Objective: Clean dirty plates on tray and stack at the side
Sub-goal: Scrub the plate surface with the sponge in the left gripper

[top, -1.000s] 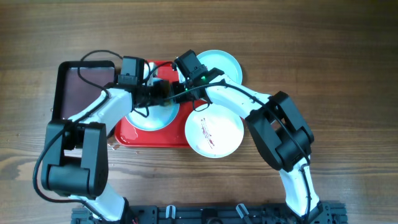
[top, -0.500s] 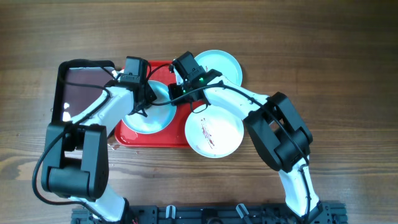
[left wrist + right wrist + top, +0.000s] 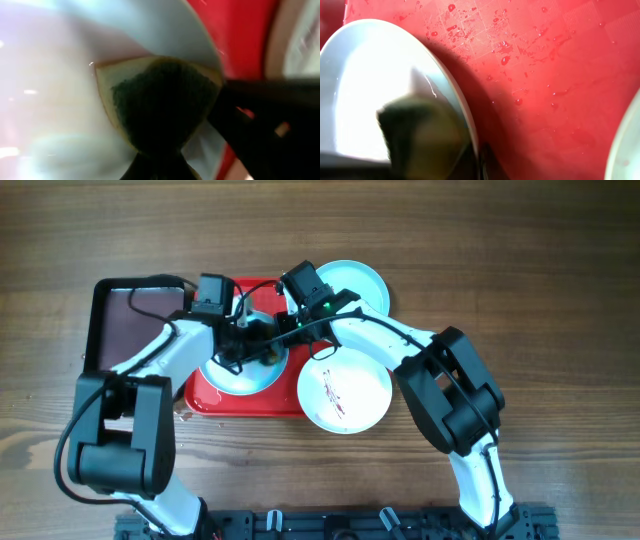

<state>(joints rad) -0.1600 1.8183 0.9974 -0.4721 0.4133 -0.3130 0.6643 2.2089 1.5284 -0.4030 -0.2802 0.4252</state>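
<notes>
Overhead: we log left gripper and right gripper over the plate on the tray. Only wrist views reveal holds: left clamps sponge, right pinches plate rim.

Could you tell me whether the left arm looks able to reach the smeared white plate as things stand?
Probably yes. The white plate lies open-faced just right of the turquoise plate under the left gripper and its sponge; the right arm runs past its upper rim only.

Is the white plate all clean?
No, the white plate has dark red smears across its middle.
</notes>
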